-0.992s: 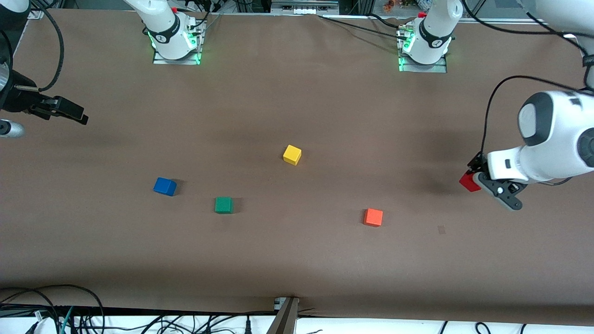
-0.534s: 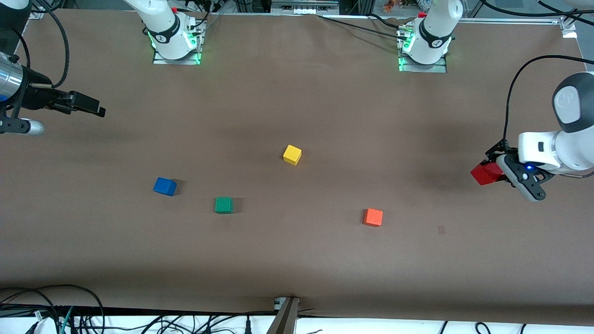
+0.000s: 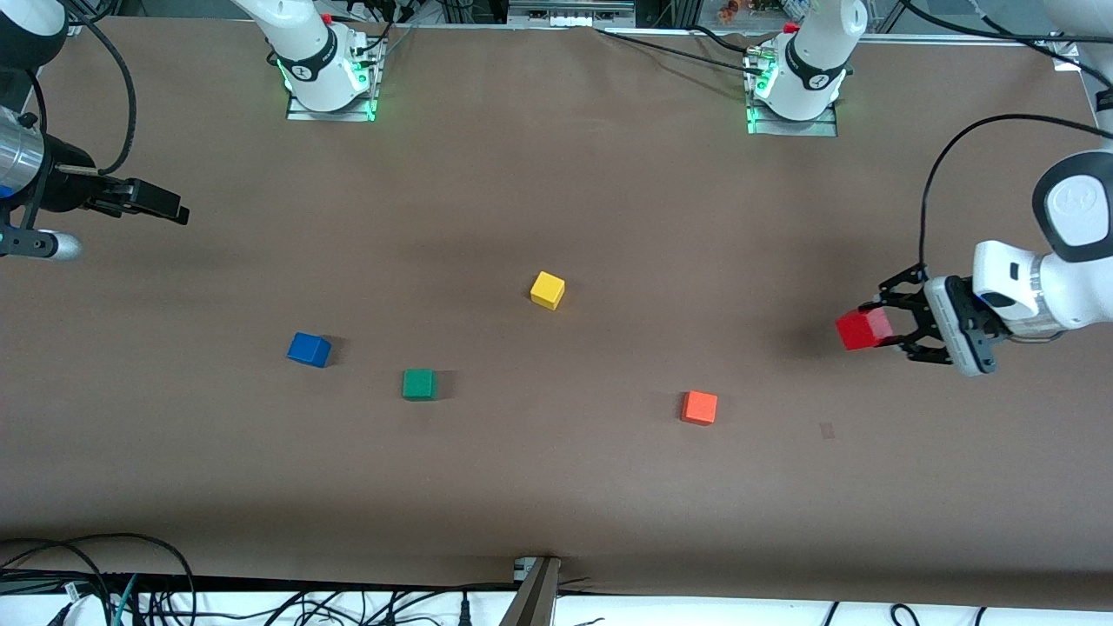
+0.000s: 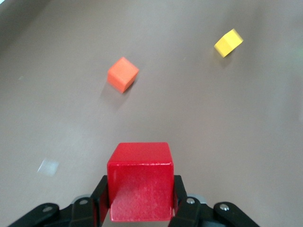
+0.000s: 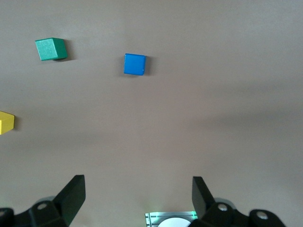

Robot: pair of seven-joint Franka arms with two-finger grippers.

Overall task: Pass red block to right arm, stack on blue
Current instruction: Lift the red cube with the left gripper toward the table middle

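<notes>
The small bright red cube hangs in the air, pinched between the fingers of the left arm's black linkage-claw gripper, over the bare brown table at the left arm's end. In the left wrist view the cube fills the space between the two fingers, its flat sides pressed against the pads and its front face and top free.

The right arm's slim black gripper hovers over the table's right-arm end with its fingers spread wide and nothing between them; the right wrist view shows the two finger tips standing well apart.

The relation that matters is the span between the two tools: they sit at opposite ends of the table, well apart, with the claw pointing the cube toward the middle and the slim gripper pointing back toward it. A handover would seem to call for both to meet somewhere over the centre, near the small yellow cube.

The small solid blue cube rests on the table toward the right arm's end, beside the small green cube, and so lies far closer to the receiving arm than to the one carrying. The lighter orange cube sits nearer the front camera, between the centre and the left gripper.
</notes>
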